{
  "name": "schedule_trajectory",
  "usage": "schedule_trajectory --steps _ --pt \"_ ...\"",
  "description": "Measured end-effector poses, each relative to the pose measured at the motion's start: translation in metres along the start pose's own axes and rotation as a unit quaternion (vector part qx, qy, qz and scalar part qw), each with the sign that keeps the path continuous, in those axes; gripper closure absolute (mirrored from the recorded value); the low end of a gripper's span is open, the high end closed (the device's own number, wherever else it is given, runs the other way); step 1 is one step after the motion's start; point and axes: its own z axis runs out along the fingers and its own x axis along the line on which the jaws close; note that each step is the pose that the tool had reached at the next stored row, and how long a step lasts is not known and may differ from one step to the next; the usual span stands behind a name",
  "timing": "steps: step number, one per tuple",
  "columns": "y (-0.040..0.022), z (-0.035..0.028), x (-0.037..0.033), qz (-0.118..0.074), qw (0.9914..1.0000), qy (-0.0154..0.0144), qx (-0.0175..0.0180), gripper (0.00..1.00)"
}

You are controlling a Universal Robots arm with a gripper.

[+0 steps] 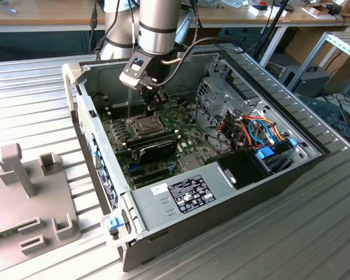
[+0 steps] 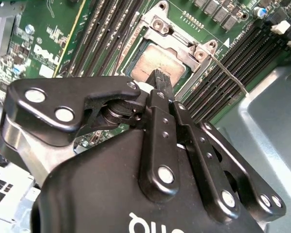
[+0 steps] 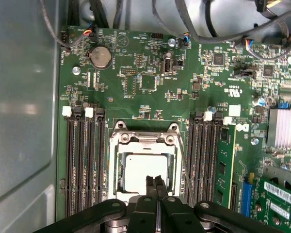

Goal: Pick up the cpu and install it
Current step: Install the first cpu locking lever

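The gripper (image 1: 150,106) is hanging inside the open computer case (image 1: 99,146), at 11 o'clock from the case's middle in the exterior view; its 2 fingers (image 3: 150,183) are pressing together, clenched on nothing; the cpu (image 3: 144,171) is lying flat in the socket (image 3: 145,138), right under them in both wrist views, though contact cannot be told; a black component (image 1: 157,149) is sitting at 5 o'clock from the socket in the exterior view.

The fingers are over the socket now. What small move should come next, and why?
Probably lift the gripper straight up a little: its fingers are shut with nothing between them, right over the cpu, which already lies flat in the socket.
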Motion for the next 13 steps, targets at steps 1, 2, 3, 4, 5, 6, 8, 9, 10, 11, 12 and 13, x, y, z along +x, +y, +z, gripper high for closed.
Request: schedule_trajectory --steps 1,2,3,4,5,6,8,9,10,11,12,13 --pt "0.0 0.0 0.0 -0.018 0.99984 -0.0002 -0.0019 0.89" --pt "0.0 0.0 0.0 -0.028 0.99961 -0.0002 -0.0029 0.89" --pt "0.0 0.0 0.0 -0.037 0.99931 -0.0004 -0.0038 0.89" --pt "0.0 0.0 0.0 -0.052 0.99862 -0.0005 -0.0054 0.89" --pt "0.0 0.0 0.0 -0.076 0.99706 -0.0007 -0.0078 0.89" --pt "0.0 0.0 0.0 -0.091 0.99577 -0.0008 -0.0094 0.89" --pt "0.0 0.0 0.0 -0.112 0.99363 -0.001 -0.0115 0.89" --pt "0.0 0.0 0.0 -0.132 0.99119 -0.0012 -0.0135 0.89" --pt "0.0 0.0 0.0 -0.151 0.98844 -0.0014 -0.0155 0.89" --pt "0.0 0.0 0.0 -0.169 0.98551 -0.0016 -0.0173 0.89" --pt "0.0 0.0001 0.0 -0.186 0.98236 -0.002 -0.019 0.89" --pt "0.0 0.0 0.0 -0.196 0.9803 -0.0022 -0.02 0.89"
